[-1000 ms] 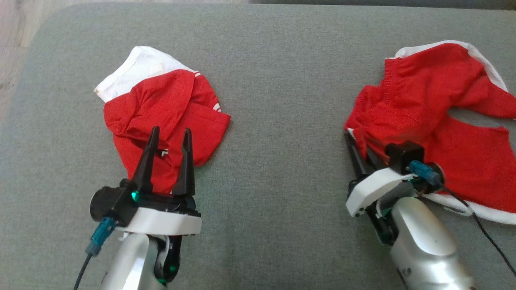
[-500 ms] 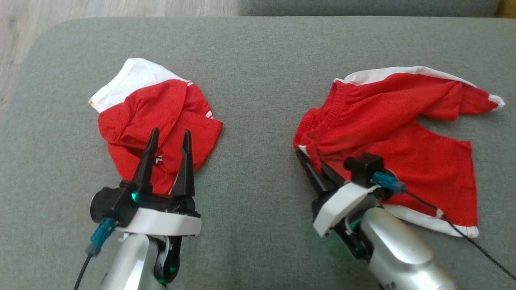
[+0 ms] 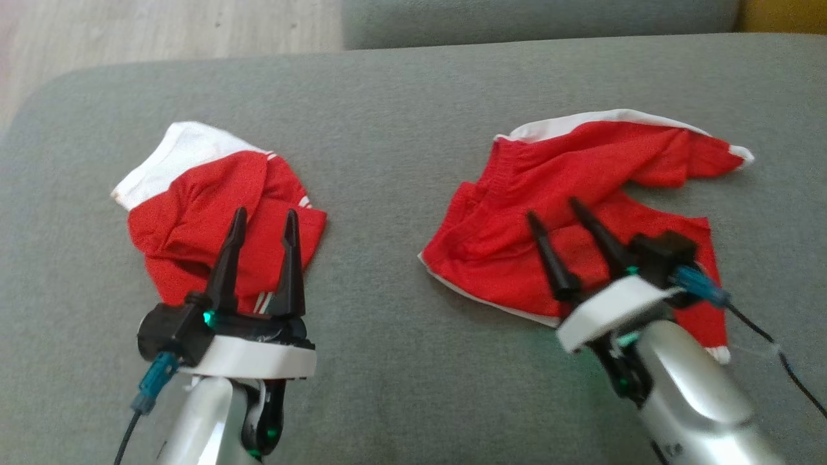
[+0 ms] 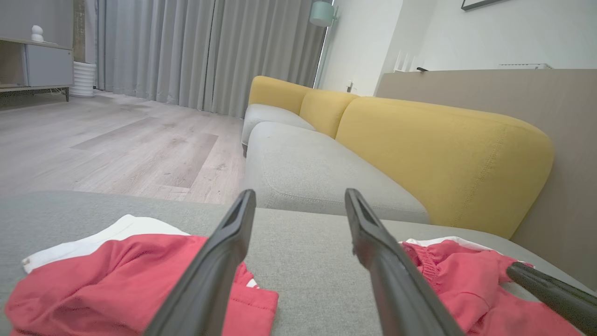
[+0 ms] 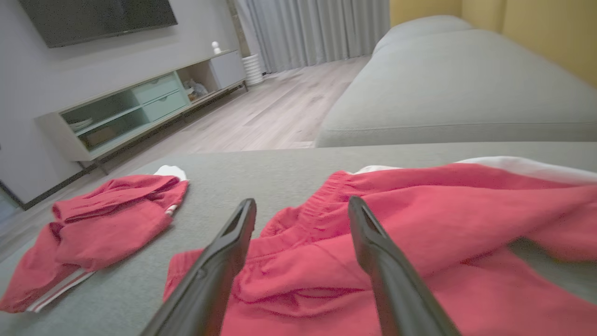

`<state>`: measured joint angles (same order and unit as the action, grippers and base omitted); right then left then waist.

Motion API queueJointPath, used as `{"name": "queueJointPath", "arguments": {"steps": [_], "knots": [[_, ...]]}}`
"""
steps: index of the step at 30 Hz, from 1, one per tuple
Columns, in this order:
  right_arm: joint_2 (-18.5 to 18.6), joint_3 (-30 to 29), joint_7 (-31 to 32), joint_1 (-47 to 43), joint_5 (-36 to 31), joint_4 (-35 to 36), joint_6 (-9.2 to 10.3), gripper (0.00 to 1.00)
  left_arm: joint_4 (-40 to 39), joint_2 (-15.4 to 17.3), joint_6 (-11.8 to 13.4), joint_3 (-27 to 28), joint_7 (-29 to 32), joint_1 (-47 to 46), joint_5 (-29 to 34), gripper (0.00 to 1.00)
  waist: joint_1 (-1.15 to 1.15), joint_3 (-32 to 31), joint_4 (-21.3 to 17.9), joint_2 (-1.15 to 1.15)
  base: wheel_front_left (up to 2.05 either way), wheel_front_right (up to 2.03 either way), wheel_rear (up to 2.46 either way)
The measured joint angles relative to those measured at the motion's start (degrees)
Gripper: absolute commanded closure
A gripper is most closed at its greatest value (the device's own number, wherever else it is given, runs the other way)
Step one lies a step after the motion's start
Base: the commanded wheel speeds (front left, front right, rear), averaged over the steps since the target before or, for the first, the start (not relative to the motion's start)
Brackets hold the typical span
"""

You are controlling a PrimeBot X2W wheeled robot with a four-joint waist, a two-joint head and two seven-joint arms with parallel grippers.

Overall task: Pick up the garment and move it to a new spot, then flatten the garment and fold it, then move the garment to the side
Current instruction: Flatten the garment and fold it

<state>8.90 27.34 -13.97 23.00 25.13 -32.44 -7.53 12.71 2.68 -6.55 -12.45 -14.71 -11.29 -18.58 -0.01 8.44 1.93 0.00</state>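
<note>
Where it pinched before, right claw spread, red shorts released.

Right gripper, jaws apart, over a rumpled red garment on the grey cushion

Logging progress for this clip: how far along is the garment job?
Done, probably: the move; the red shorts lie ungripped on the grey cushion. In hand: nothing; the right gripper is open over them, the left gripper open over the other red garment. Left: flattening, folding, moving aside; the shorts are rumpled.
</note>
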Motion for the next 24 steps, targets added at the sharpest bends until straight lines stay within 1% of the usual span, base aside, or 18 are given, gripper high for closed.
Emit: {"name": "queueJointPath", "arguments": {"steps": [3,5,8,10,12,15,18,24], "knots": [[0.4,-5.4,-0.2,-4.4,-3.0,2.9,0.0,0.0,-0.1,0.0,0.0,0.4,0.0,0.1,0.0,0.0,0.0,-0.6,-1.5,0.0,0.0,0.0,0.0],[-0.1,-10.5,-0.2,-7.6,-5.7,4.7,0.0,0.0,-0.2,0.0,0.0,0.5,0.0,0.3,0.0,0.0,0.0,-0.9,-2.5,0.0,0.0,0.0,0.0],[-2.0,-19.4,-0.2,-11.6,-10.4,7.9,0.0,0.0,-0.2,0.0,0.0,0.5,0.0,0.7,0.0,0.0,0.0,-1.2,-4.0,0.0,0.0,0.0,0.0],[-3.5,-23.8,-0.2,-13.8,-14.9,10.4,0.0,0.0,-0.2,0.0,0.0,0.5,0.0,1.1,0.0,0.0,0.0,-1.3,-4.9,0.0,0.0,0.0,0.0],[-5.2,-28.1,-0.2,-15.8,-17.0,12.6,0.0,0.0,-0.2,0.0,0.0,0.4,0.0,1.3,0.0,0.0,0.0,-1.4,-5.9,0.0,0.0,0.0,0.0],[-5.7,-30.5,-0.3,-18.9,-18.8,15.0,0.0,0.0,-0.2,0.0,0.0,0.3,0.0,1.3,0.0,0.0,0.0,-1.2,-6.9,0.0,0.0,0.0,0.0],[-5.9,-29.9,-0.3,-20.9,-17.4,15.9,0.0,0.0,-0.2,0.0,-0.1,0.2,0.0,1.3,0.0,0.0,0.0,-0.9,-7.6,0.0,0.0,0.0,0.0],[-6.4,-29.7,-0.3,-21.1,-16.1,16.2,0.0,0.0,0.0,0.0,-0.1,0.2,0.0,1.3,0.0,0.0,0.0,-0.6,-8.1,0.0,0.0,0.0,0.0]]}}
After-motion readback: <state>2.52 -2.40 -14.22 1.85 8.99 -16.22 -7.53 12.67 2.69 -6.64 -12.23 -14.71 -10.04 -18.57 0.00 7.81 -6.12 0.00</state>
